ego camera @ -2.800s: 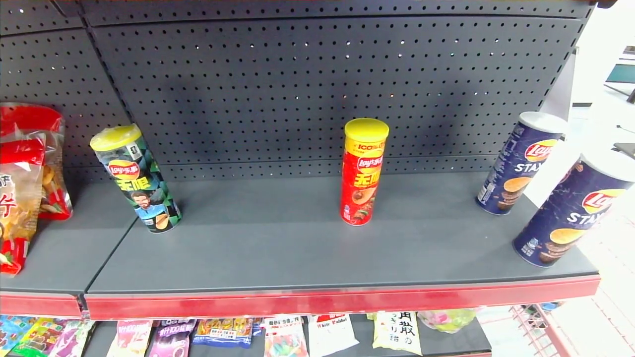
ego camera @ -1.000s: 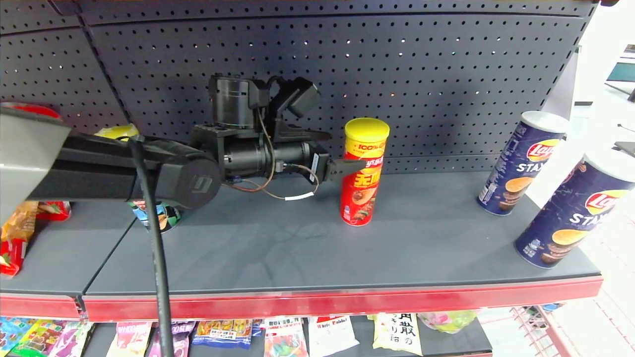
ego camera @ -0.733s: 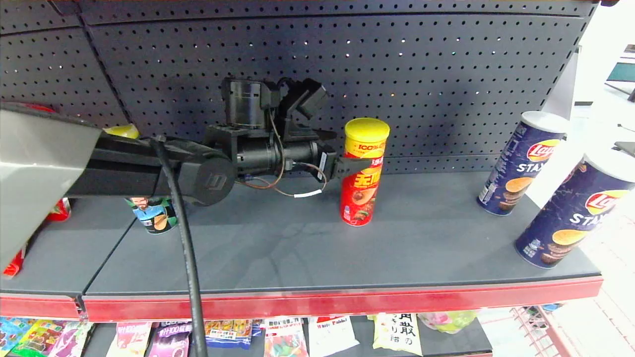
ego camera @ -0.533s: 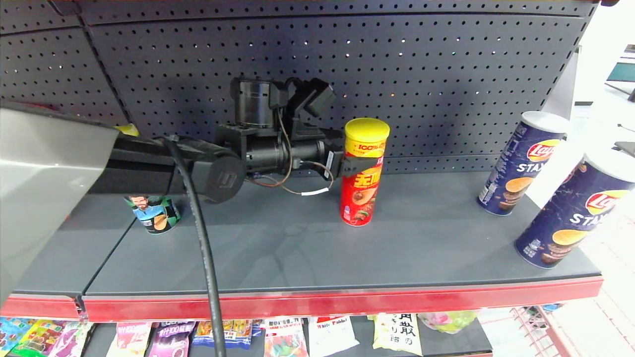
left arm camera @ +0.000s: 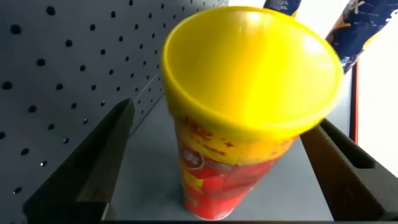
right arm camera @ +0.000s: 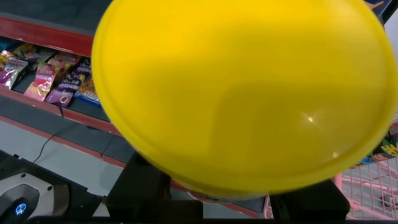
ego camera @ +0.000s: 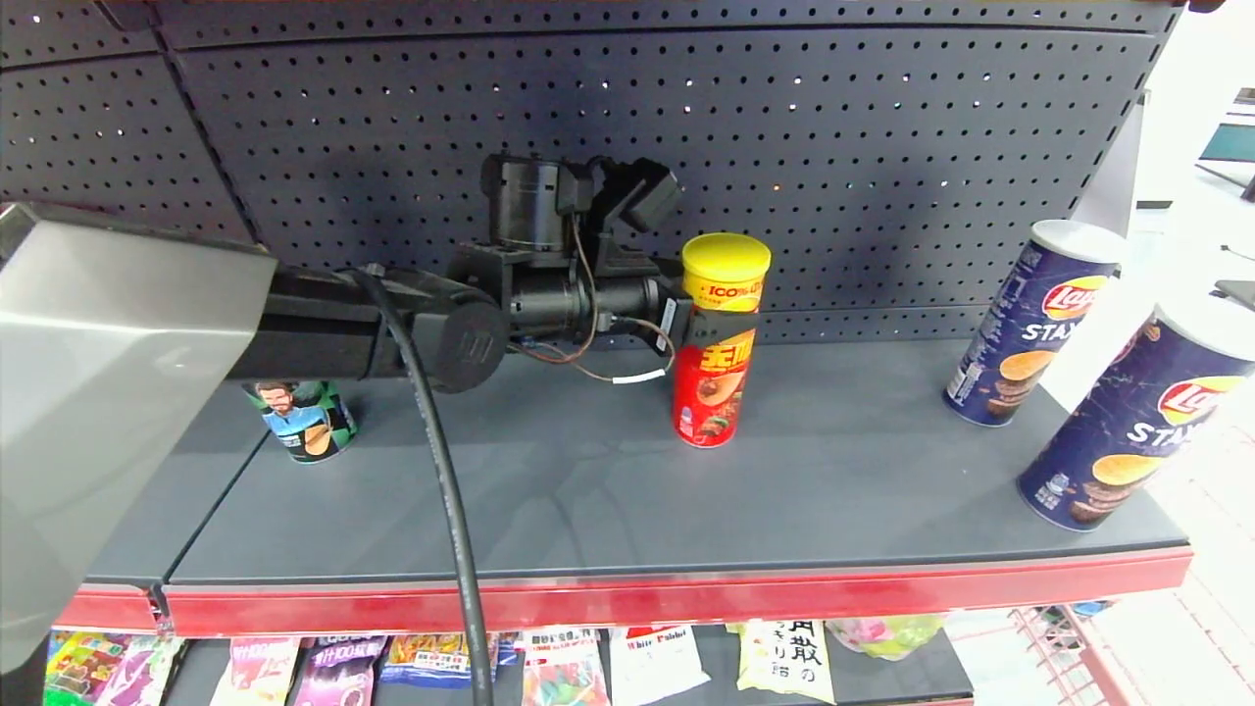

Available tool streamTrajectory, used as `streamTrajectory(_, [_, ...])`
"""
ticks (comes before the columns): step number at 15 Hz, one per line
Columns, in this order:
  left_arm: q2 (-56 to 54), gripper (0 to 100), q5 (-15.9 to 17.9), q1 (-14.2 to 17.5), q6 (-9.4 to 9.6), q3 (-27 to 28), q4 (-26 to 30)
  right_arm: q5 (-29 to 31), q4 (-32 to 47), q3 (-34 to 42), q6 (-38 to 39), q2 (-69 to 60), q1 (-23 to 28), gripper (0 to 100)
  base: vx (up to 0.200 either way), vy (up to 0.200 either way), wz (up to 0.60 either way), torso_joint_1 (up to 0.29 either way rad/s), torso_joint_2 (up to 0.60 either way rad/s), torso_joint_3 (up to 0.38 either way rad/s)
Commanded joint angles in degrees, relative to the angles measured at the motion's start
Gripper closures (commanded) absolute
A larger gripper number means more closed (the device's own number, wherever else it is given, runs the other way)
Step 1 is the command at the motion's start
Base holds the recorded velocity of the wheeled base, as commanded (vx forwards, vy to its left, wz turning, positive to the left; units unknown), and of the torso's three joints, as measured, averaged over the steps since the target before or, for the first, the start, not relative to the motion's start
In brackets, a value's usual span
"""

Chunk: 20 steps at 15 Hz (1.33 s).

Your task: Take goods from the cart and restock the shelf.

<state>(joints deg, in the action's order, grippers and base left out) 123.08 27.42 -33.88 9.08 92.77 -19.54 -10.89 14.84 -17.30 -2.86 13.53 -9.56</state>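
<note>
Red can [ego camera: 708, 392] upright, mid-shelf [ego camera: 549, 510], long axis vertical. Left gripper [ego camera: 724, 322] at its 9 o'clock, fingers spread astride it below the lid, unclamped. Right gripper [right arm camera: 227, 196] clasps a yellow-lidded can [right arm camera: 249, 93].

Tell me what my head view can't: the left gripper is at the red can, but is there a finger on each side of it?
Observer: Yes. In the left wrist view the left gripper straddles the red can, one finger on each side, with a gap showing beside the can body on both.
Operator: And the right arm?
Observer: The right gripper holds a yellow-lidded can, out in front of the lower shelf's snack bags.
</note>
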Motion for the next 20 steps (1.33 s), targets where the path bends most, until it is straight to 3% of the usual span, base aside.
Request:
streamTrajectory(1, [0.4,100,0.0,-0.6,-0.03,0.4,0.1,0.0,0.0,0.0,0.0,0.1,0.0,100,0.000,0.000,0.00,0.000,0.00,0.000])
streamTrajectory(8, [-4.5,100,1.4,-1.1,0.15,-2.7,2.3,0.0,-0.1,-0.2,0.0,0.0,0.1,100,0.000,0.000,0.00,0.000,0.00,0.000])
streamTrajectory(13, [-15.1,100,10.3,-0.3,4.54,-14.9,4.6,0.0,-0.3,-0.5,0.0,0.1,0.0,100,0.000,0.000,0.00,0.000,0.00,0.000])
streamTrajectory(17, [-17.5,100,12.5,-0.9,8.58,-23.2,4.1,0.0,-0.3,-0.4,0.0,0.0,0.0,100,0.000,0.000,0.00,0.000,0.00,0.000])
streamTrajectory(20, [-17.3,100,12.6,-1.3,8.85,-24.9,2.5,0.0,-0.3,-0.3,0.0,0.0,0.0,100,0.000,0.000,0.00,0.000,0.00,0.000])
